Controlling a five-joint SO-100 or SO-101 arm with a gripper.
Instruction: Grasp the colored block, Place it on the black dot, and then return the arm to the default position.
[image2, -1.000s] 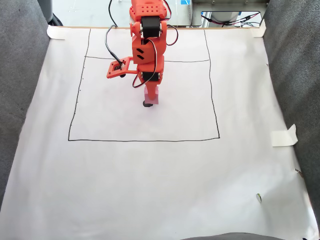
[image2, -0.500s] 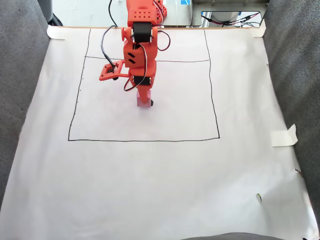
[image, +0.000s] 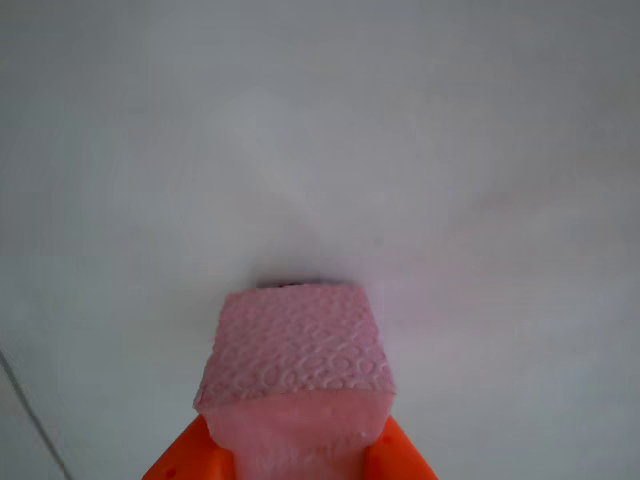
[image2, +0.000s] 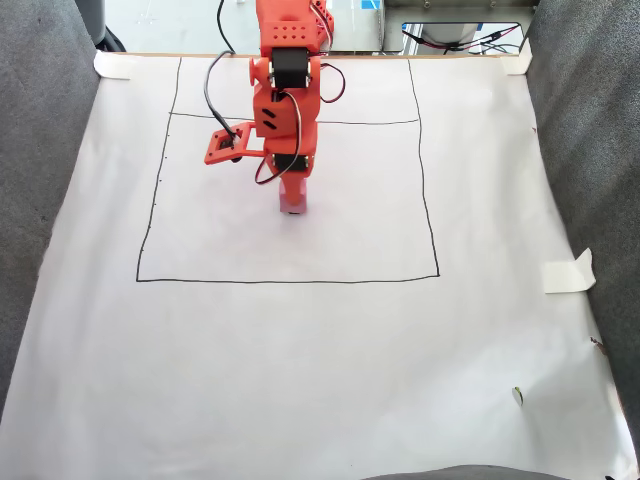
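Note:
In the other view the light pink foam cube (image: 295, 350) shows its dimpled face, squeezed between my two orange fingers (image: 185, 458) at the bottom edge. My gripper (image: 292, 455) is shut on it. Just behind the cube's far edge peeks a thin dark sliver of the black dot (image: 290, 284), the rest hidden by the cube. In the fixed view the orange arm (image2: 285, 90) reaches down from the back, and the gripper (image2: 291, 198) holds the cube (image2: 292, 206) low over the white paper, inside the drawn rectangle.
White paper (image2: 320, 350) covers the table, with a black-lined rectangle (image2: 290, 280) drawn on it. Grey fabric (image2: 40, 200) flanks both sides. Tape pieces (image2: 568, 272) hold the paper. Cables (image2: 470, 40) lie at the back right. A small speck (image2: 517, 394) sits front right.
The gripper with the cube shifted slightly left across the dot, then back right. The dot, seen beside the cube half a second ago, is now covered by it.

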